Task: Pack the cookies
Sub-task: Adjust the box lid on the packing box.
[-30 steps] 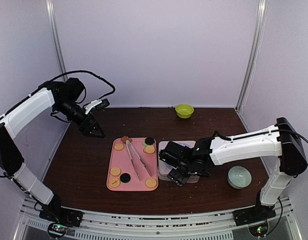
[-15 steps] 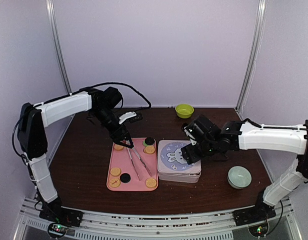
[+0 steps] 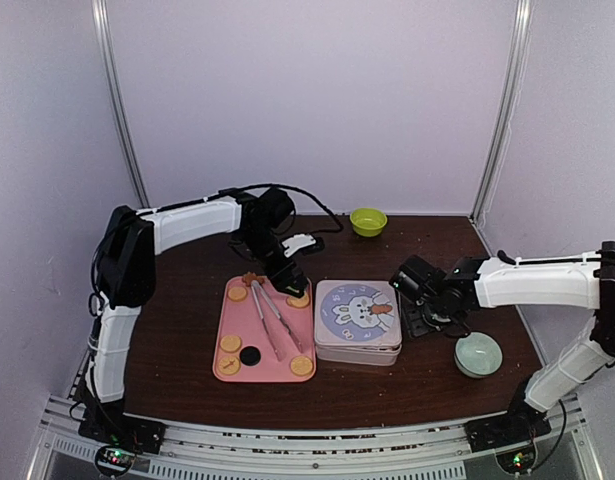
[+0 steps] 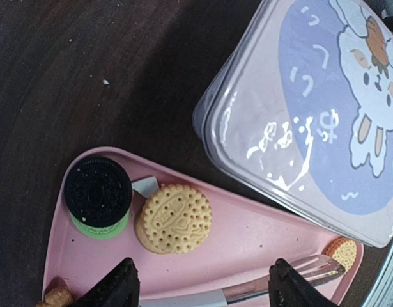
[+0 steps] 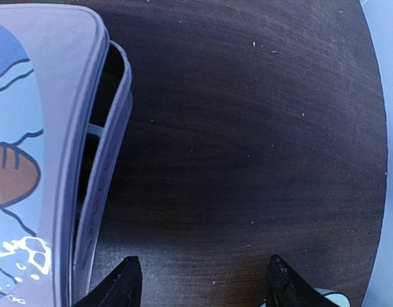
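Observation:
Several cookies lie on a pink tray (image 3: 225, 322): tan ones (image 3: 237, 294) and a black one (image 3: 250, 354). My left gripper (image 3: 287, 278) hangs open and empty over the tray's far right corner. In the left wrist view it (image 4: 202, 286) is just above a tan cookie (image 4: 174, 218) and a black sandwich cookie (image 4: 98, 190) that lies on a green one. Metal tongs (image 3: 273, 320) lie along the tray. A tin with a bunny lid (image 3: 359, 318) stands right of the tray. My right gripper (image 3: 425, 322) is open and empty over bare table right of the tin (image 5: 36, 128).
A green bowl (image 3: 368, 221) stands at the back. A pale bowl (image 3: 478, 353) stands at the front right, close to my right gripper. In the right wrist view the tin's lid sits slightly off the box wall (image 5: 108, 160), with a dark gap.
My left arm has swung from the table's left side to the tray's far right corner. My right gripper has moved off the tin to its right, and the lid now shows fully.

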You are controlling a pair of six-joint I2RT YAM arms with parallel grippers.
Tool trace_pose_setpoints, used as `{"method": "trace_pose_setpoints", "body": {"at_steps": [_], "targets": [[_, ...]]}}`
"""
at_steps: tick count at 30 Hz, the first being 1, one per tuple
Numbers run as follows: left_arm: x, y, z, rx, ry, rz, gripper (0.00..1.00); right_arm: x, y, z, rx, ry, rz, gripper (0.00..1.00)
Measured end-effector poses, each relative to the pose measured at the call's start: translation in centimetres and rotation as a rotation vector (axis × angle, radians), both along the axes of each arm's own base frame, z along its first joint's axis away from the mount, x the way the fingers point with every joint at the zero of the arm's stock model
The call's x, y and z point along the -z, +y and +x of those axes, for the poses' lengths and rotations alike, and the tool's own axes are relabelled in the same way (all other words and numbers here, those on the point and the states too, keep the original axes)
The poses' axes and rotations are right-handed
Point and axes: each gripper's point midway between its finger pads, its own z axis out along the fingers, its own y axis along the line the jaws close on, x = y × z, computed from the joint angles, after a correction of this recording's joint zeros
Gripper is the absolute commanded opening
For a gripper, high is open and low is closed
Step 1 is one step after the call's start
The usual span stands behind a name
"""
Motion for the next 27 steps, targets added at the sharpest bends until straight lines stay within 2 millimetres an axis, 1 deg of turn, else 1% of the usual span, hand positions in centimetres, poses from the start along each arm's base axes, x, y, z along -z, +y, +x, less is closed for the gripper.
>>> {"method": "trace_pose_setpoints", "body": {"at_steps": [4, 8, 11, 17, 22, 25, 27], "targets": [[0.8, -1.3, 0.6, -0.010, -0.020, 0.019, 0.71, 0.5, -0.5, -0.3, 0.016, 0.005, -0.015, 0.66], [1.1, -2.6, 1.2, -0.012, -0.038, 0.021, 0.71, 0.7, -0.5, -0.3, 0.021, 0.007, -0.012, 0.65], [1.0, -3.5, 1.6, -0.012, -0.053, 0.012, 0.71, 0.9, -0.4, -0.3, 0.026, 0.005, 0.001, 0.64], [1.0, -4.9, 1.0, 0.004, -0.061, 0.007, 0.71, 2.3, -0.3, -1.7, 0.014, 0.037, 0.013, 0.63], [1.1, -5.3, 0.5, 0.015, -0.061, 0.013, 0.71, 2.5, 0.7, -2.4, -0.013, 0.041, 0.027, 0.63], [1.3, -5.1, 0.5, 0.013, -0.065, 0.027, 0.71, 2.4, 0.9, -2.8, -0.023, 0.042, 0.025, 0.64], [1.5, -4.8, 0.6, 0.008, -0.068, 0.038, 0.71, 2.0, 1.0, -2.8, -0.028, 0.033, 0.035, 0.64]]}}
